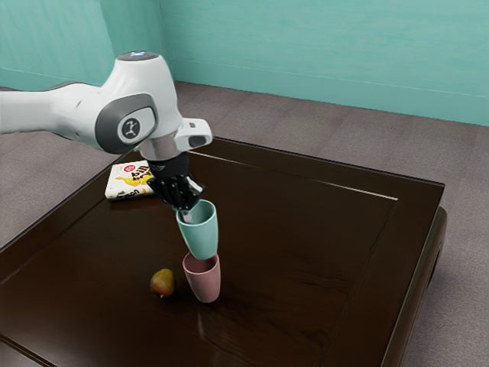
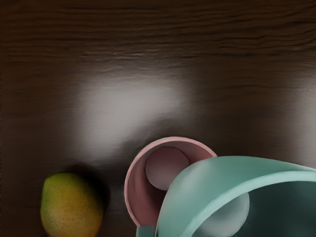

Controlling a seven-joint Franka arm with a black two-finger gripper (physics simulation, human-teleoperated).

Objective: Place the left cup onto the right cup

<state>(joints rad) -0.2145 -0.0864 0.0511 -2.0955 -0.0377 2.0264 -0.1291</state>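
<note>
Held teal cup point(image 1: 200, 232) by the rim in gripper point(image 1: 187, 208), clamped tight on it; tilted, with base at the mouth of pink cup point(image 1: 203, 279) on table point(image 1: 321, 252). Judged as the stacking step, nearly done. Called next for straightening, lowering to seat, then letting go. Just beside: fruit point(image 1: 161, 283); well behind: bag point(image 1: 130, 180).

A dark wooden table point(image 1: 321, 252) with a raised rim along its edges stands on a grey-brown floor point(image 1: 344, 130) before a teal wall point(image 1: 306, 38). A small fruit point(image 1: 161, 282), yellow-green with an orange blush, rests on the tabletop toward the near side. Well apart from it, a white and yellow snack packet point(image 1: 130, 181) with red lettering lies flat near the far edge at the exterior view's left. The glossy wood point(image 2: 148, 59) shows a pale sheen near the fruit point(image 2: 70, 206).
</note>
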